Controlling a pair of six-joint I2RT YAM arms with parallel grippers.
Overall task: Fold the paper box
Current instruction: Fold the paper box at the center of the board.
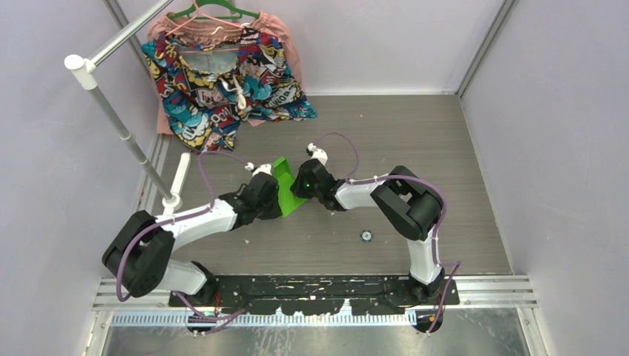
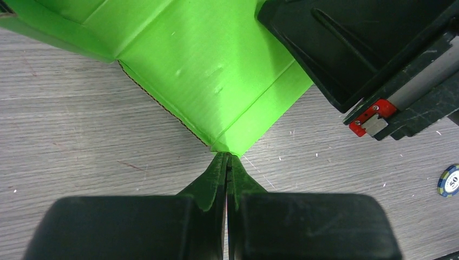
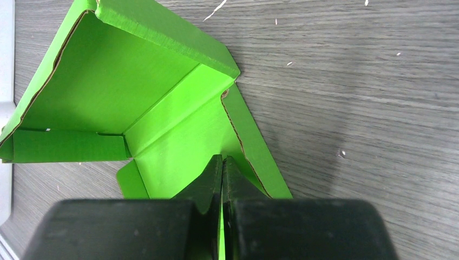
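Note:
The paper box (image 1: 285,184) is a lime-green die-cut card, partly folded, standing on the grey table between both arms. In the left wrist view my left gripper (image 2: 227,157) is shut, with its tips touching a low corner of the paper box (image 2: 205,70); no card shows between its fingers. In the right wrist view my right gripper (image 3: 222,160) is shut, with its tips against the inside of the paper box (image 3: 124,92), and a thin green strip shows between its fingers. Two walls stand up around the open inside. From above, my left gripper (image 1: 271,194) and my right gripper (image 1: 303,182) flank the card.
A colourful patterned garment (image 1: 222,81) hangs on a green hanger at the back left. A white rack pole (image 1: 126,133) slants down to the table's left side. A small round chip (image 1: 366,236) lies near the right arm. The right gripper's black body (image 2: 368,54) is close above the card.

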